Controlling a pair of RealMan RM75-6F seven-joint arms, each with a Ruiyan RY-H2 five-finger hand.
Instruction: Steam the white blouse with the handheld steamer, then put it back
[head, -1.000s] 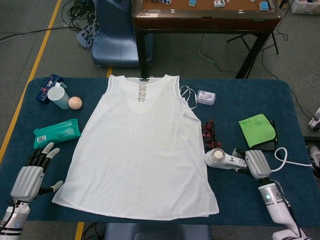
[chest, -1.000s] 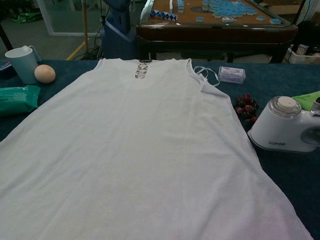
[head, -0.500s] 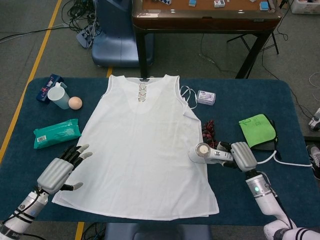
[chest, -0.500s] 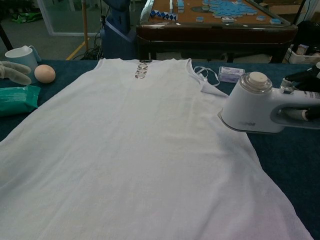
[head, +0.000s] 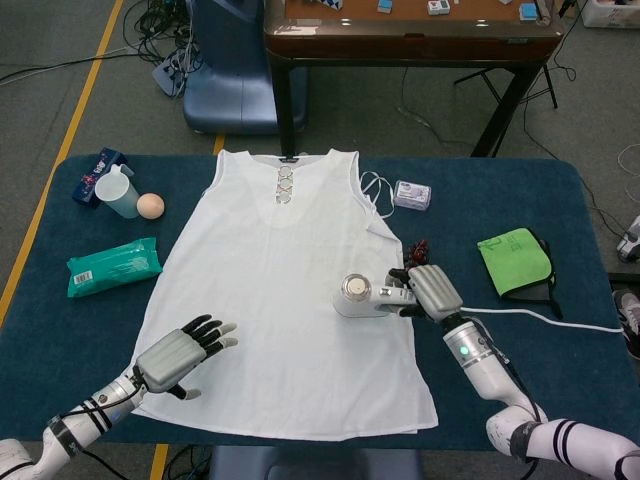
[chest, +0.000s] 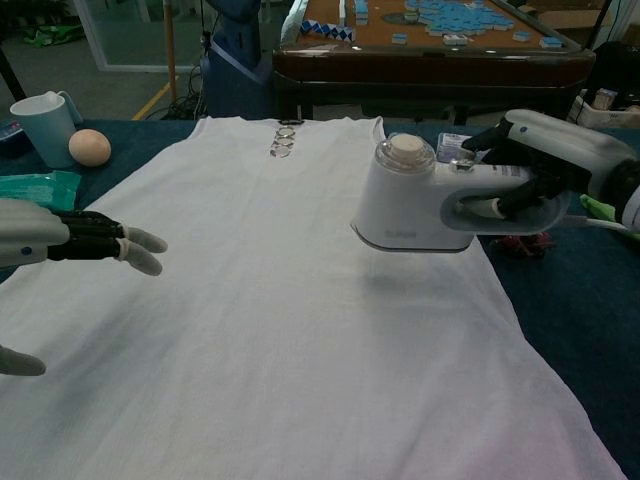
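Observation:
A white sleeveless blouse (head: 285, 290) (chest: 270, 300) lies flat on the blue table, neck toward the far edge. My right hand (head: 432, 291) (chest: 545, 160) grips the handle of the white handheld steamer (head: 365, 297) (chest: 415, 200), whose head hovers over the blouse's right side. The steamer's white cord (head: 560, 322) trails off to the right. My left hand (head: 180, 355) (chest: 70, 240) is open with fingers spread, just above the blouse's lower left part, holding nothing.
A pale blue mug (head: 117, 191), a brown egg (head: 150, 205) and a green wipes pack (head: 113, 266) lie at the left. A small white box (head: 412, 195), dark berries (head: 415, 252) and a green cloth (head: 515, 260) lie at the right. A wooden table (head: 410, 40) stands behind.
My right hand has carried the steamer leftward from the table's right side to above the blouse. My left hand has moved right from the table's left edge to over the blouse's lower left.

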